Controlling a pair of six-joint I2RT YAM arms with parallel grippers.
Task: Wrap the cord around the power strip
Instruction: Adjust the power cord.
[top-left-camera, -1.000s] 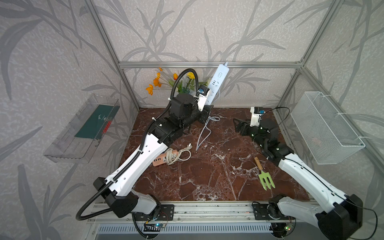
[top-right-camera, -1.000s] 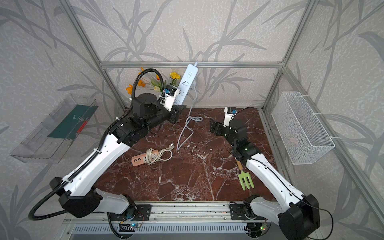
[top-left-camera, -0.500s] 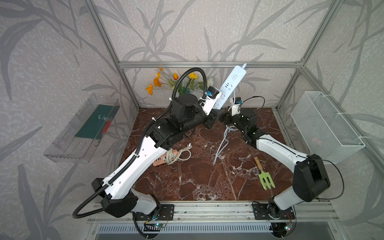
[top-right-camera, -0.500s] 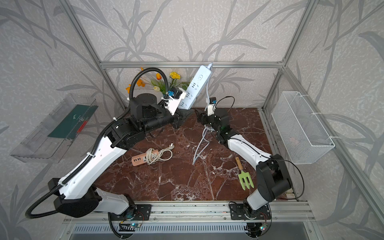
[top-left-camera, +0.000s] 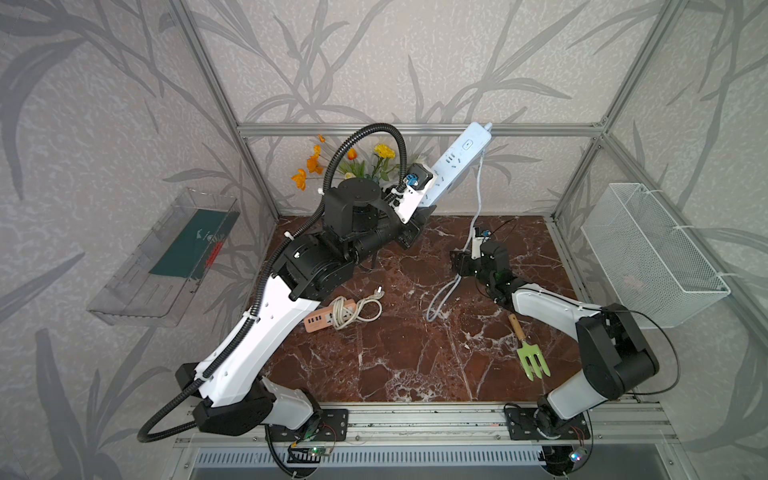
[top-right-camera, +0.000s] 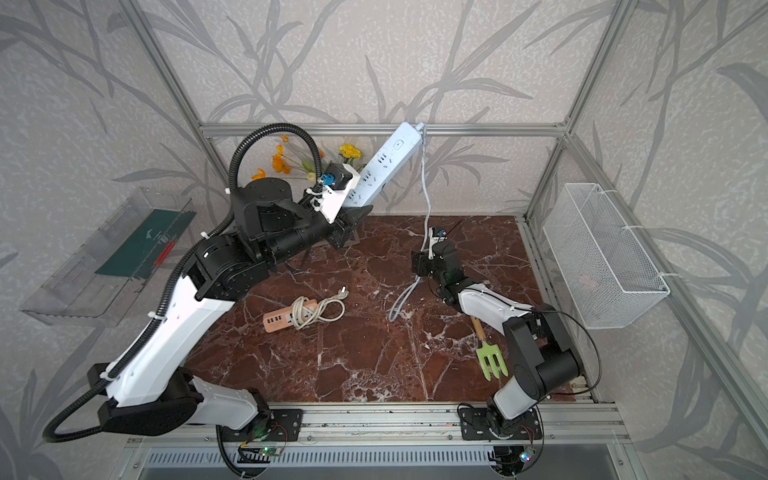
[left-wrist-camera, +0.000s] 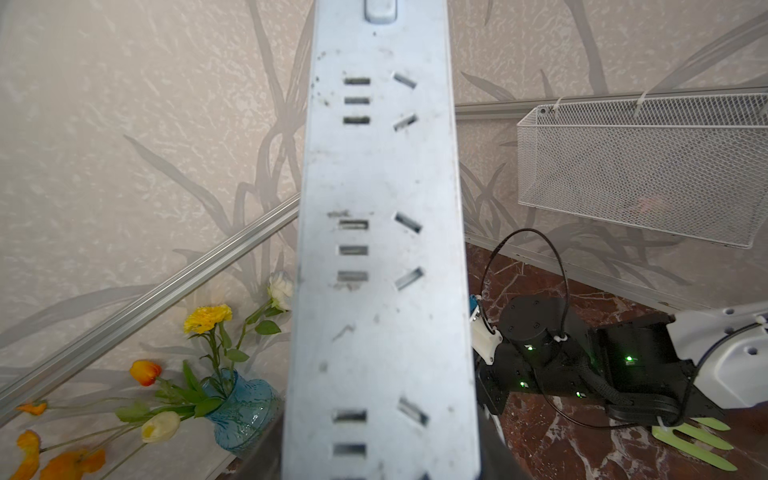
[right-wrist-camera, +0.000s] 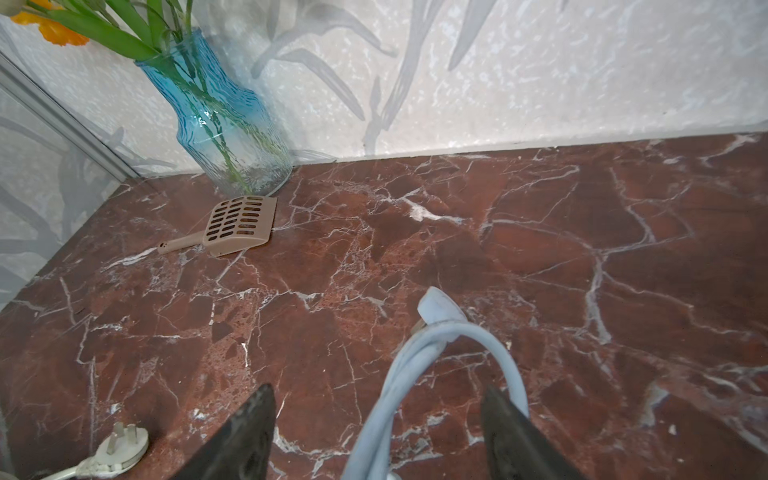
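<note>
Marble tabletop (top-left-camera: 395, 353) below: left tool (top-left-camera: 417, 212) clamps power strip (top-left-camera: 457, 162), its base hidden; right tool (right-wrist-camera: 376, 399) gapes around cord (right-wrist-camera: 415, 353).

The power strip (left-wrist-camera: 378, 249) is moulded in scuffed matt white plastic; the table (right-wrist-camera: 540, 249) is surfaced in glossy veined red marble; the vase (right-wrist-camera: 224, 124) is made of ribbed blue glass.

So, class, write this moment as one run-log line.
left gripper: shut on power strip, raised | right gripper: open around cord | cord: hanging, unwrapped
</note>
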